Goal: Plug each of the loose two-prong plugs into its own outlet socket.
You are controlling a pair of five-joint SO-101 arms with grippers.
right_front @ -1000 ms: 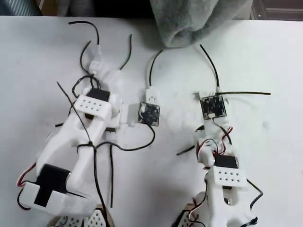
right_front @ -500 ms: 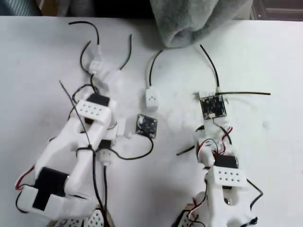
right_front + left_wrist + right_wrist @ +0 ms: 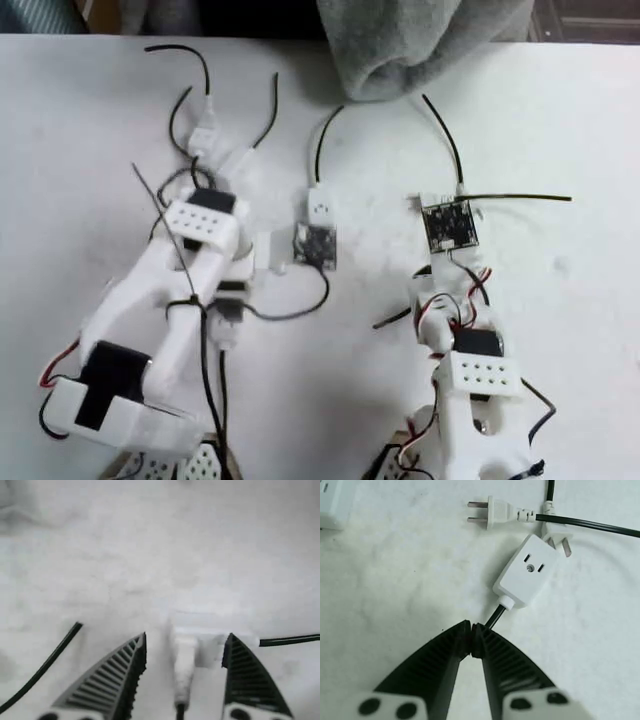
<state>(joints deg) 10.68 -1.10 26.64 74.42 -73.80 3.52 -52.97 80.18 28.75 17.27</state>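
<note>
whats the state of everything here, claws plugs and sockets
left claw: open
right claw: shut, tips together
outlet socket: empty, nothing plugged in
corded plug: loose, lying flat, prongs bare
plug behind the socket: loose, prongs bare
plug inside the left claw: not gripped; too blurred to tell if it is plugged in

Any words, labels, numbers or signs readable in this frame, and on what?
None can be read. The outlet socket and two-prong plug in the right wrist view show plain white faces; the white connector in the left wrist view is too blurred to show any marking.
</note>
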